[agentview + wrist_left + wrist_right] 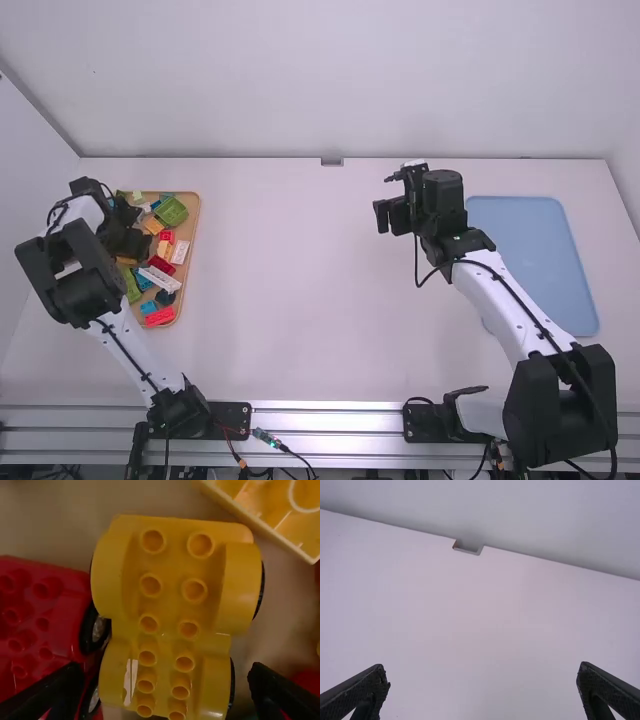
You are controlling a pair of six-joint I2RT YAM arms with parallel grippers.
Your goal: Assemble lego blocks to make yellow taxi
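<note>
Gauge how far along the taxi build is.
Done: seemingly nothing; the yellow wheeled base shows bare studs.
In hand: nothing; the left gripper is open above it, the right gripper open too.
Remaining: likely lifting it and adding blocks from the tan tray.

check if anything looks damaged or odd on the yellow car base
One thing: the yellow car base has a pale, streaked patch on one of its fenders, next to the studs. It stands out against the otherwise plain yellow and could be a scuff, though it may be only glare. Nothing else on it looks off.
</note>
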